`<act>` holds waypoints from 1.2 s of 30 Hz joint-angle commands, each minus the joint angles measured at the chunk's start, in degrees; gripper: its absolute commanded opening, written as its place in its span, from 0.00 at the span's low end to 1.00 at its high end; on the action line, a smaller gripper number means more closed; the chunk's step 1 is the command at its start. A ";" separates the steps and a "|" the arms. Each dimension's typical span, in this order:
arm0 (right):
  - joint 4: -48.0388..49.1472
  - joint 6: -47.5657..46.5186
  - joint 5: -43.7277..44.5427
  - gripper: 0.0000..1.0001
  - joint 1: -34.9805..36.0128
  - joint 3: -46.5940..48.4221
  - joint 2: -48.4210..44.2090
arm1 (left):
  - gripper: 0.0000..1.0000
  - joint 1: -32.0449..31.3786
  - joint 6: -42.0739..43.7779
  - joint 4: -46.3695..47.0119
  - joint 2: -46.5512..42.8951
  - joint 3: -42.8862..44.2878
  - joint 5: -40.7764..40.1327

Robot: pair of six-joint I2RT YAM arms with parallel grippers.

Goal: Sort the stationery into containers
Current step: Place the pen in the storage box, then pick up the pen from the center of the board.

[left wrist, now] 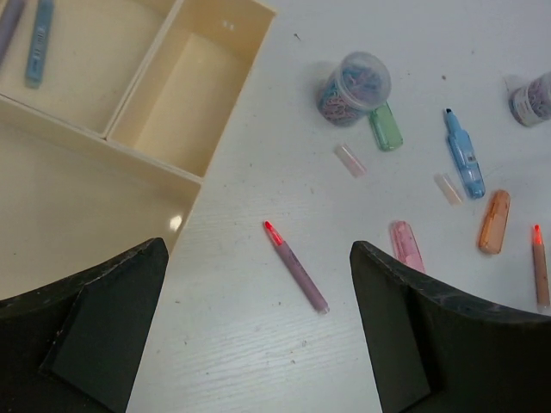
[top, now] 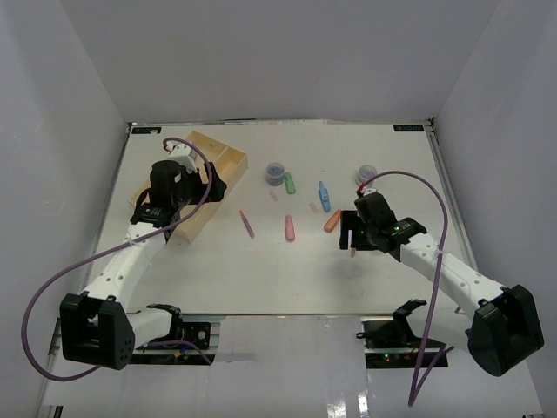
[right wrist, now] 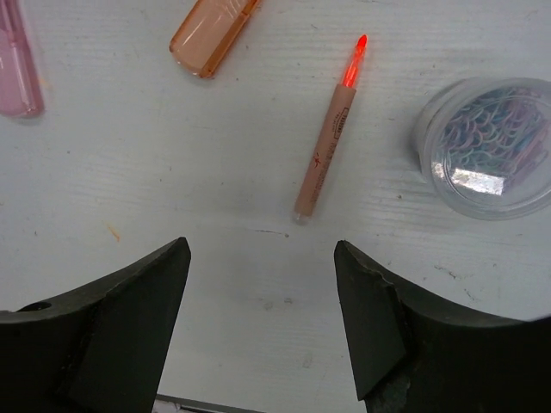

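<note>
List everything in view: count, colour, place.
tray: 1, cream, compartmented, table's far left
blue pen, greyish pen: 1 each, sharing one tray compartment
paper-clip jars: 2, clear, far side of table; left jar, right jar
green marker: 1, beside left jar
blue marker: 1, mid-table
orange marker: 1, mid-table
pink marker: 1, mid-table
pink pen: 1, red tip, right of tray
orange pen: 1, red tip, ahead of right gripper
caps: 2, clear, among the markers
left gripper: black, open, at tray's edge
right gripper: black, open, over table
</note>
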 commanded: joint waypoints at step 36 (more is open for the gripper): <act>13.98 12.36 10.06 0.15 1.73 -10.58 11.58 | 0.98 -6.00 1.80 5.93 -3.74 -4.80 -2.43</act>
